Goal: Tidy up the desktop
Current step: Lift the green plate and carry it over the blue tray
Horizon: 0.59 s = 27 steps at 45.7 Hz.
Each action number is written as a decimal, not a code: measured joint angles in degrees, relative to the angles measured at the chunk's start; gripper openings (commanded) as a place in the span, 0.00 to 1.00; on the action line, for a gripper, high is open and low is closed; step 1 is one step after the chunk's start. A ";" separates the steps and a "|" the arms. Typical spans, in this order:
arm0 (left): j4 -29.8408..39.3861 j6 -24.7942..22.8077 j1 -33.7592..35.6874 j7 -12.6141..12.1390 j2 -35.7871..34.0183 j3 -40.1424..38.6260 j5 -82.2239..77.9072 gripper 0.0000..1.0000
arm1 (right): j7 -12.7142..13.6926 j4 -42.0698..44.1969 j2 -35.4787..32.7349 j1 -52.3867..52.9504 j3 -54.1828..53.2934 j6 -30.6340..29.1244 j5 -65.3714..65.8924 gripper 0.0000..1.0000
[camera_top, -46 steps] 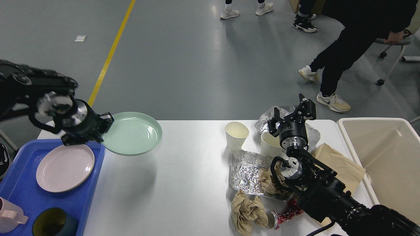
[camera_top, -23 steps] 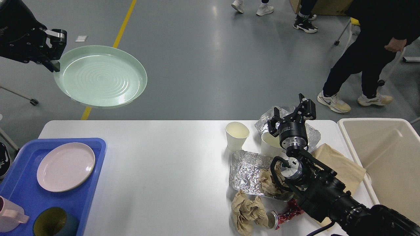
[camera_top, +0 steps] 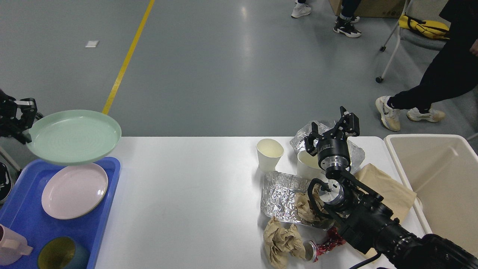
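The white desktop (camera_top: 194,194) fills the lower middle of the head view. My left gripper (camera_top: 25,125) at the far left is shut on the rim of a mint green plate (camera_top: 74,136) and holds it level above the back of the blue tray (camera_top: 22,220), over a pink plate (camera_top: 74,190). My right gripper (camera_top: 332,130) is open and empty, raised above two paper cups (camera_top: 269,154) and crumpled foil (camera_top: 283,194) on the desktop's right side.
A beige bin (camera_top: 437,179) stands at the right edge. Crumpled brown paper (camera_top: 282,241), a crushed red can (camera_top: 323,244) and a brown paper sheet (camera_top: 384,188) lie near my right arm. The tray also holds a pink mug (camera_top: 11,248) and a dark cup (camera_top: 61,256). People move behind the table.
My left gripper swung the green plate up high to the left, then brought it down over the blue tray. My right arm has not moved. The person at the back walked right.
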State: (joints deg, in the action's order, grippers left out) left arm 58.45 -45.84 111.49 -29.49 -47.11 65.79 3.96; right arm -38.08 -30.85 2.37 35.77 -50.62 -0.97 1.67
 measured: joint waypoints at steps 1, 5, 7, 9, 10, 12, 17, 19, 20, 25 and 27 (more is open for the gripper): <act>-0.13 1.63 -1.27 0.09 -0.30 -0.04 0.01 0.00 | 0.00 0.00 0.00 0.00 0.00 0.00 0.00 1.00; -0.36 8.58 -6.02 1.30 -2.07 -0.13 0.08 0.00 | 0.00 0.05 0.00 0.00 0.00 0.00 0.01 1.00; -0.38 11.92 -8.23 2.70 -3.03 -0.13 0.14 0.00 | -0.01 0.05 0.00 0.00 0.00 0.00 0.00 1.00; -0.38 14.69 -10.06 4.23 -3.63 -0.14 0.23 0.00 | -0.02 0.05 0.00 -0.01 0.00 0.00 0.00 1.00; -0.39 16.07 -10.96 5.03 -3.84 -0.14 0.32 0.00 | -0.02 0.05 0.00 0.00 0.00 0.00 0.00 1.00; -0.41 19.16 -12.91 6.79 -4.10 -0.14 0.56 0.00 | -0.02 0.05 0.00 0.00 0.00 0.00 0.00 1.00; -0.43 26.02 -17.27 9.69 -4.21 -0.32 0.88 0.00 | -0.04 0.06 0.00 0.00 0.00 0.00 0.00 1.00; -0.44 27.74 -18.91 10.45 -4.20 -0.83 0.92 0.00 | -0.04 0.07 0.00 -0.01 0.00 0.00 0.00 1.00; -0.44 28.49 -19.93 10.90 -4.16 -1.33 0.94 0.00 | -0.04 0.07 0.00 0.00 0.00 0.00 0.00 1.00; -0.43 30.08 -24.53 12.47 -3.98 -4.68 0.97 0.00 | -0.04 0.08 0.00 -0.01 0.00 0.00 0.00 1.00; -0.43 30.90 -26.75 12.83 -3.86 -6.43 0.98 0.00 | -0.04 0.09 0.00 0.00 0.00 0.00 0.01 1.00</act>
State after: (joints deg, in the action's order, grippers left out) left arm 58.01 -14.93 84.73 -16.66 -50.97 59.36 4.94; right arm -38.13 -30.76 2.37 35.77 -50.63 -0.97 1.68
